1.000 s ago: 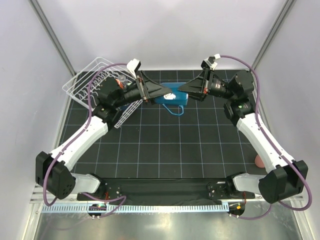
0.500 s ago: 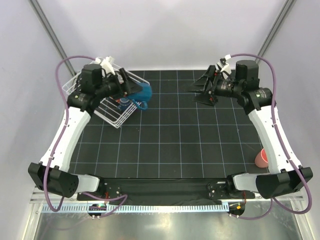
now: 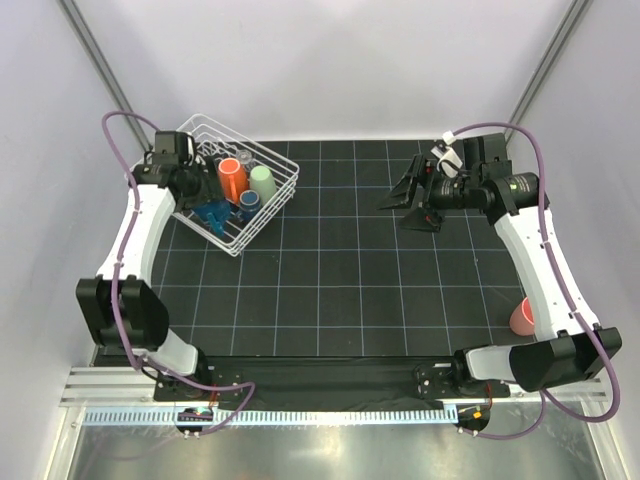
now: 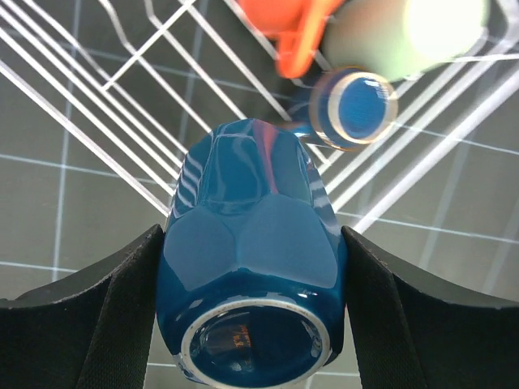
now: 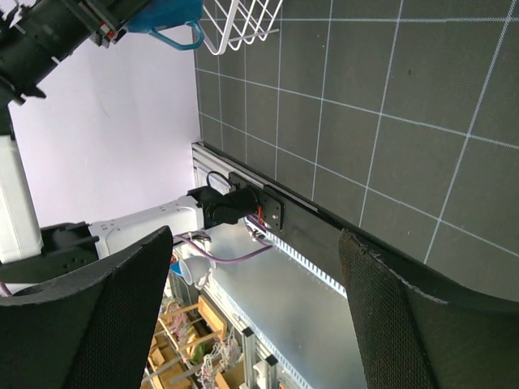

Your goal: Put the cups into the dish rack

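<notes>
Left wrist: left claw (image 4: 251, 232) grips blue mug (image 4: 247, 275) over dish rack (image 3: 266, 216).
Right claw (image 5: 255, 235): spread wide, holding nothing.

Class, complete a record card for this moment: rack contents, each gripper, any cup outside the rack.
rack contents: orange cup, pale green cup, small dark blue cup, in the dish rack
left gripper: shut on blue mug, at the rack
right gripper: open, empty
outside rack: pink cup, near the table's right edge
</notes>
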Robot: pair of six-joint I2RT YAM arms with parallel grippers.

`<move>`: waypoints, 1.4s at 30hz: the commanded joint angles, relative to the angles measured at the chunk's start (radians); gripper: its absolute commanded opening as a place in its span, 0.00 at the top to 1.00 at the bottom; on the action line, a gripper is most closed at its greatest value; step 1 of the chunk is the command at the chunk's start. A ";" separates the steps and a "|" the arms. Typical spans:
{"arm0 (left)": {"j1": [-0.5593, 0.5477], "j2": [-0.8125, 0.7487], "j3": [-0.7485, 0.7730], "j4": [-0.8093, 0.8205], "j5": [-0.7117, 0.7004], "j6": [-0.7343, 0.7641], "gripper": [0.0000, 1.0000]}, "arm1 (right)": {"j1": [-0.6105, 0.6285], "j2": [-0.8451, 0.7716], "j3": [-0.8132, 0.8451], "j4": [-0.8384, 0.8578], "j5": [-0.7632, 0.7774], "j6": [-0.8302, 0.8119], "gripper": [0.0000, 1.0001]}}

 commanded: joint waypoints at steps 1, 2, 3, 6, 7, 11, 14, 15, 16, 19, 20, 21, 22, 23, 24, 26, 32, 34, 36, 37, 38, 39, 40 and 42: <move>0.018 0.023 0.072 0.082 -0.046 0.046 1.00 | -0.004 0.000 0.007 -0.004 0.008 -0.026 0.17; 0.023 0.042 0.078 0.084 -0.046 0.044 1.00 | -0.004 0.001 0.009 -0.005 0.011 -0.025 0.17; 0.026 0.071 0.086 0.082 -0.049 0.041 1.00 | -0.003 0.001 0.007 -0.010 0.012 -0.025 0.17; 0.029 0.115 0.121 0.102 -0.032 0.035 1.00 | -0.003 0.001 0.000 -0.014 0.019 -0.025 0.17; 0.028 0.141 0.129 0.108 -0.030 0.032 1.00 | -0.004 0.001 0.001 -0.017 0.022 -0.023 0.17; 0.028 0.213 0.190 0.113 -0.044 0.007 1.00 | -0.003 -0.006 -0.011 -0.024 0.028 -0.022 0.17; 0.029 0.279 0.253 0.083 -0.079 -0.013 1.00 | -0.004 -0.017 -0.023 -0.030 0.040 -0.022 0.17; 0.029 0.296 0.276 0.049 -0.105 -0.016 1.00 | -0.003 -0.019 -0.028 -0.030 0.043 -0.020 0.17; 0.028 0.330 0.293 0.037 -0.118 -0.017 1.00 | -0.003 -0.022 -0.032 -0.027 0.049 -0.019 0.17; 0.029 0.368 0.342 0.001 -0.142 -0.022 1.00 | -0.004 -0.034 -0.054 -0.011 0.052 -0.007 0.17; 0.028 0.385 0.350 0.000 -0.144 -0.022 1.00 | -0.003 -0.034 -0.062 -0.007 0.052 -0.005 0.17; 0.028 0.390 0.350 0.000 -0.147 -0.026 1.00 | -0.003 -0.032 -0.062 -0.008 0.052 -0.002 0.17; 0.028 0.396 0.351 0.000 -0.147 -0.029 1.00 | -0.004 -0.032 -0.060 -0.013 0.052 -0.005 0.17; 0.029 0.408 0.356 0.000 -0.150 -0.033 1.00 | -0.004 -0.032 -0.057 -0.020 0.052 -0.005 0.17; 0.028 0.416 0.356 -0.003 -0.150 -0.039 1.00 | -0.003 -0.035 -0.055 -0.025 0.060 -0.008 0.17; 0.028 0.436 0.359 -0.010 -0.149 -0.049 1.00 | -0.003 -0.046 -0.051 -0.046 0.094 -0.020 0.17; 0.028 0.476 0.370 -0.019 -0.158 -0.048 0.93 | -0.003 -0.061 -0.072 -0.059 0.124 -0.033 0.17; 0.029 0.491 0.377 -0.030 -0.161 -0.048 0.88 | -0.003 -0.060 -0.066 -0.071 0.125 -0.031 0.17; 0.028 0.496 0.377 -0.031 -0.161 -0.051 0.82 | -0.004 -0.071 -0.063 -0.077 0.134 -0.034 0.17; 0.028 0.503 0.377 -0.031 -0.159 -0.053 0.78 | -0.004 -0.077 -0.065 -0.079 0.143 -0.039 0.17; 0.028 0.505 0.377 -0.031 -0.161 -0.053 0.75 | -0.004 -0.083 -0.065 -0.088 0.152 -0.042 0.17; 0.028 0.510 0.377 -0.031 -0.159 -0.056 0.72 | -0.003 -0.084 -0.066 -0.091 0.155 -0.046 0.17; 0.028 0.513 0.376 -0.031 -0.159 -0.056 0.69 | -0.004 -0.084 -0.071 -0.091 0.157 -0.051 0.17; 0.028 0.516 0.374 -0.031 -0.162 -0.056 0.60 | -0.003 -0.083 -0.077 -0.089 0.164 -0.054 0.17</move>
